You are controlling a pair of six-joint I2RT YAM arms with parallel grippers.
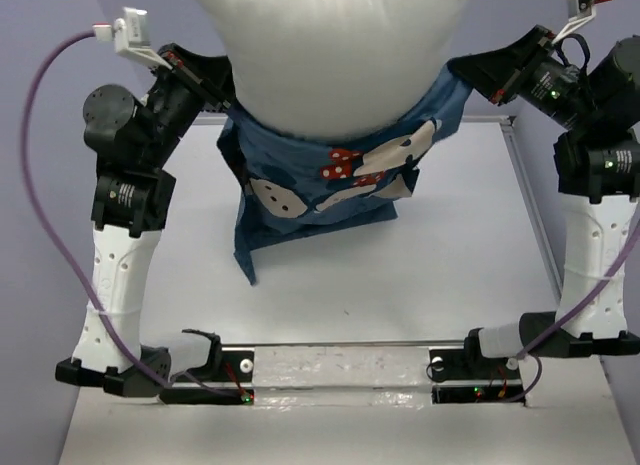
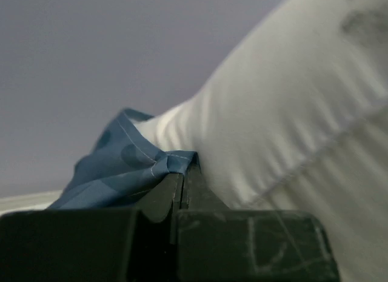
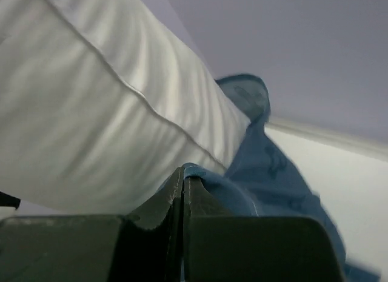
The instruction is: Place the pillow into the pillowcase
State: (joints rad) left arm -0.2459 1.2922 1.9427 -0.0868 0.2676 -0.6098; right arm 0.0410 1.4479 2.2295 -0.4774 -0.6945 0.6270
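Observation:
The white pillow (image 1: pixel 330 55) bulges out of the top of the blue pillowcase (image 1: pixel 320 200), which hangs below it over the table with its lower end on the tabletop. My left gripper (image 1: pixel 215 90) is shut on the pillowcase's left rim; in the left wrist view the blue hem (image 2: pixel 167 161) is pinched at the fingertips beside the pillow (image 2: pixel 291 112). My right gripper (image 1: pixel 475 70) is shut on the right rim; in the right wrist view the blue cloth (image 3: pixel 267 173) folds over the closed fingertips next to the pillow (image 3: pixel 91 124).
The white table (image 1: pixel 450 275) has a metal edge rail (image 1: pixel 535 215) at the right. Both arm bases (image 1: pixel 340 375) sit on a plate at the near edge. Purple cables (image 1: pixel 40 185) loop beside each arm.

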